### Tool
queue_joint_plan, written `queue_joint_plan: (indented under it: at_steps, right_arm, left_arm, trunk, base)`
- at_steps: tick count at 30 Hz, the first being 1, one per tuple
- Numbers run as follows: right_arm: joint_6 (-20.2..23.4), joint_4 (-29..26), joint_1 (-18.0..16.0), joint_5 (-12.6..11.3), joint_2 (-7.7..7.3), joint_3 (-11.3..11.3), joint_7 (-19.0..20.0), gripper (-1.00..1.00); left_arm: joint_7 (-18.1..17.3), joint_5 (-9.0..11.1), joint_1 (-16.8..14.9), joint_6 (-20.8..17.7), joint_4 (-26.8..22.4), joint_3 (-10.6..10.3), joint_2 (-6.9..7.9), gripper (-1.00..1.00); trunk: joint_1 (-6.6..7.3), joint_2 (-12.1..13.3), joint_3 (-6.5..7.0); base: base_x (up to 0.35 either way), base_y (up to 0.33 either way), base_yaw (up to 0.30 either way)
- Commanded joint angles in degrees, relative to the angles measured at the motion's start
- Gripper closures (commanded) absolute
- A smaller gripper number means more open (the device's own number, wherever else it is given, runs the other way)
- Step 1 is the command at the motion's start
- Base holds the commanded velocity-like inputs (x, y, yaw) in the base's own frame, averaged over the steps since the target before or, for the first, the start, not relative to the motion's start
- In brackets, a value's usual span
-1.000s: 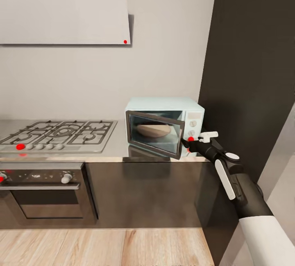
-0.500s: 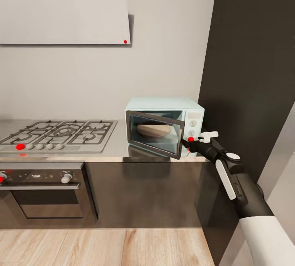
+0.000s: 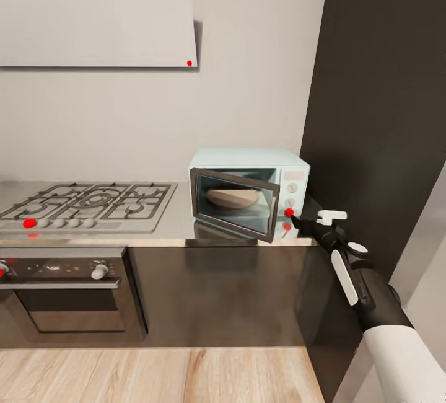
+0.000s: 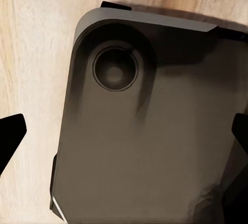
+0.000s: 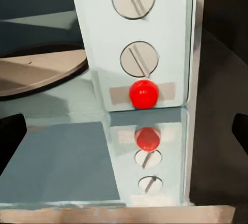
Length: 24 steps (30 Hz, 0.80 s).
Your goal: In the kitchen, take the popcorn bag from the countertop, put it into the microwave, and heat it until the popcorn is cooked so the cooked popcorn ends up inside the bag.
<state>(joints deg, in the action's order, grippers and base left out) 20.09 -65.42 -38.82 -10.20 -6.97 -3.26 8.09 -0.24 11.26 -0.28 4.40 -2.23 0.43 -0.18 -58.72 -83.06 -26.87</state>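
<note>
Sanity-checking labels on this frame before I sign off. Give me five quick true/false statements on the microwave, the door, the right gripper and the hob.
1. The microwave door stands partly open. True.
2. The right gripper is closed around the upper knob. False: in the right wrist view its fingers sit wide apart at the frame edges, and it points at the red button below the lower knob.
3. A brownish rounded thing lies inside the microwave. True; whether it is the popcorn bag cannot be told.
4. The microwave sits on the gas hob. False: it stands on the countertop beside the hob.
5. The white panel carries two knobs with slotted faces. True.
</note>
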Motion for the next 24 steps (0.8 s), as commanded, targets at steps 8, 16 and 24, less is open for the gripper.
queue_joint_plan:
  at_steps: [8,16,24]
  right_arm:
    - [0.1,0.3,0.0,-0.3,0.22,0.0,0.2,-1.0]
    - [0.1,0.3,0.0,-0.4,1.04,6.5,1.1,-1.0]
    - [0.1,0.1,0.0,-0.5,1.56,8.2,2.1,-1.0]
  left_arm:
    - [0.0,0.3,-0.1,0.2,0.0,0.0,-0.03,-1.0]
    - [0.0,0.3,-0.1,0.2,0.0,0.0,-0.07,-1.0]
    - [0.0,0.3,0.0,0.2,0.0,0.0,-0.06,-1.0]
  trunk:
    - [-0.02,0.0,-0.06]
    - [-0.02,0.0,-0.06]
    - [-0.02,0.0,-0.06]
  base:
    - [0.142,0.0,0.0]
    - [0.003,0.0,0.0]
    - [0.0,0.0,0.0]
